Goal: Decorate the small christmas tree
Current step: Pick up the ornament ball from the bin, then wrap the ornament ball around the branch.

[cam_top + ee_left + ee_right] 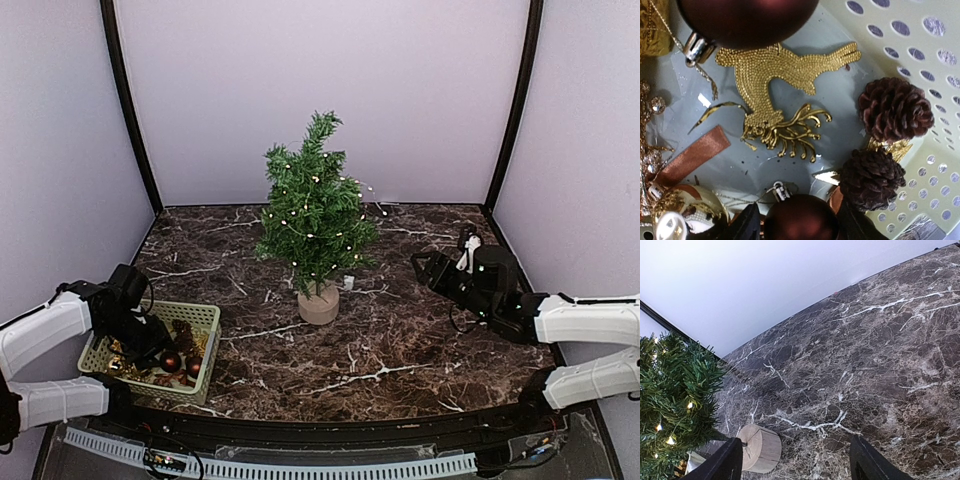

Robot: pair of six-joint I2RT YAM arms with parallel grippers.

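Top view: small christmas tree [316,215] stands upright mid-surface [400,350], lights lit, no ornaments that I can make out. Left tool [150,340] is down inside the basket [205,318] at near left, its fingers hidden by the arm. Right tool [425,268] hovers right of the tree, apart from it.

Left wrist: fingers straddle a dark-red bauble [800,217] that is cut off by the bottom edge. Clamped or only around it, cannot tell. Best move, I judge: pinch the ball squarely and lift straight up so its cord clears the pine cones [895,110] and gold reindeer [775,85].

Right wrist: fingers spread wide, nothing between them, above bare surface. Tree and wooden base [760,447] sit to its left, treetop cropped.
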